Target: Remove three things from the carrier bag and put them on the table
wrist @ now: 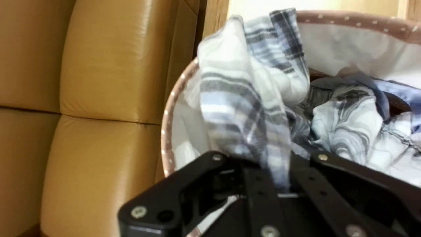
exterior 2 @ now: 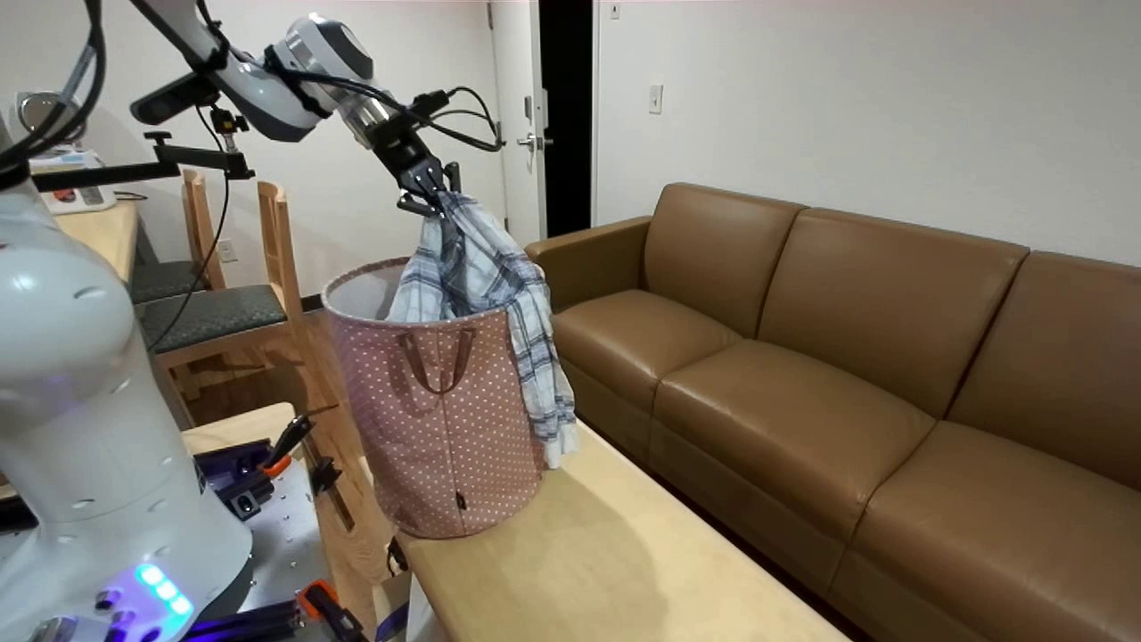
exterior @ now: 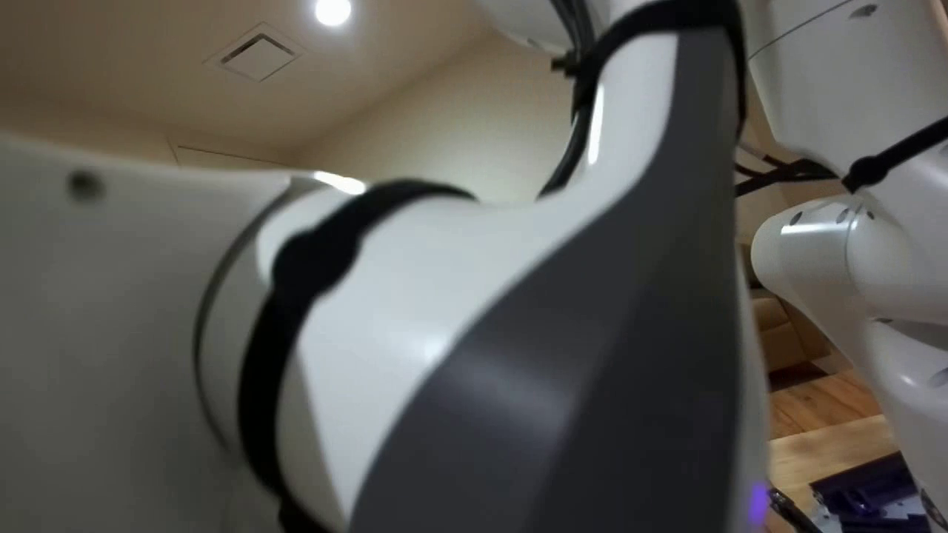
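With the tool [exterior 2: 437, 198], pinching a bunched-up bit of a checked shirt [exterior 2: 486, 259], good and tight. Straight down from the tool: the rest of that shirt, long way running down, with a piece tucked inside the dotted bag [exterior 2: 428, 446] and a long piece flopped over the rim, hanging outside. Lower down under the tool, deep in the bag in the wrist view: more crumpled cloth [wrist: 348, 121], white and stripy. Maybe the same shirt, maybe not; too mixed up to tell. Next to that, a bit of pale blue cloth [wrist: 403, 90].

Lower again, under the bag: the bench [exterior 2: 570, 553], stretching off to one side of the tool. Touching the flopped piece or not: hard to say.

Looks like the taking-out part of the job, with the putting-down part not yet done. Best guess for next: going straight up, high enough to get the long shirt past the rim, then sideways from the bag and down to the bench. Might drag or tip the bag, or bring other cloth along. Farthest from the tool: a brown couch [exterior 2: 784, 383], on about the same side as the flopped piece.
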